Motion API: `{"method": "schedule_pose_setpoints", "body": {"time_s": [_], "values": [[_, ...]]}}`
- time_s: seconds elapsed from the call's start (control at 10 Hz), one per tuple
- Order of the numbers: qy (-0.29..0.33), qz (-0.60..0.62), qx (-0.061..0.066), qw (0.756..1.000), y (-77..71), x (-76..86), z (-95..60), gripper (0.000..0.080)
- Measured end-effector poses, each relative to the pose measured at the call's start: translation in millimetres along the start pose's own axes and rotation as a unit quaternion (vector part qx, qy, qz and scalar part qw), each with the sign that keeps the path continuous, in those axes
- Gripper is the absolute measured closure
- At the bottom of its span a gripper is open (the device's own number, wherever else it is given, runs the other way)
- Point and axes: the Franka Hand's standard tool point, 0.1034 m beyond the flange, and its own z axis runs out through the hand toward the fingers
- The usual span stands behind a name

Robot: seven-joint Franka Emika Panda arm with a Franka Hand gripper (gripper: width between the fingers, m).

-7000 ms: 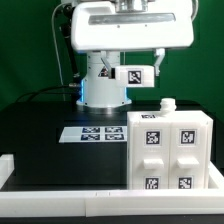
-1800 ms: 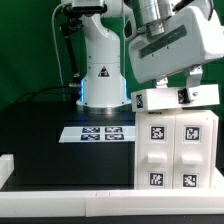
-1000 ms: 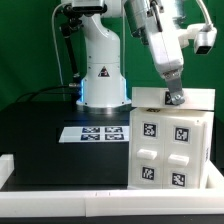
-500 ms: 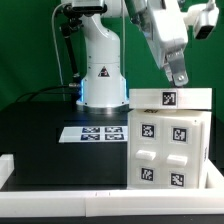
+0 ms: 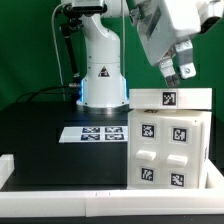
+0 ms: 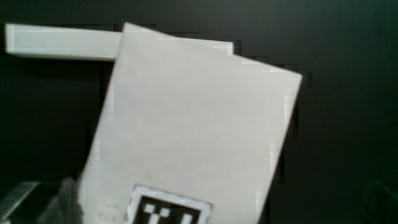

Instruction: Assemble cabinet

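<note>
The white cabinet (image 5: 170, 145) stands on the black table at the exterior view's right. Its front carries several small drawer-like blocks with square marker tags. A flat white top panel (image 5: 170, 98) with one tag lies on it, overhanging slightly. My gripper (image 5: 178, 72) hangs in the air just above the panel, its fingers apart, holding nothing and touching nothing. The wrist view looks down on the panel (image 6: 196, 130) and its tag (image 6: 169, 208); my fingertips do not show clearly there.
The marker board (image 5: 97, 133) lies on the black table at the exterior view's left of the cabinet. The robot's white base (image 5: 100, 75) stands behind it. A low white rim (image 5: 60, 180) runs along the table's front edge and shows in the wrist view (image 6: 63, 42).
The gripper, which rested on the cabinet's top panel a second ago, has lifted up and away from it. The panel stays on the cabinet, now sitting level.
</note>
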Motion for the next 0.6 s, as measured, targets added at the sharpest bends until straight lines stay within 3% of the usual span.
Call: {"method": "schedule_pose_setpoints", "body": {"time_s": [0.3, 0.6], "values": [[-0.020, -0.162, -0.020, 0.986, -5.5, -8.1, -4.1, 0.0002], [-0.023, -0.267, -0.021, 0.963, -6.8, -8.2, -4.7, 0.0002]]}}
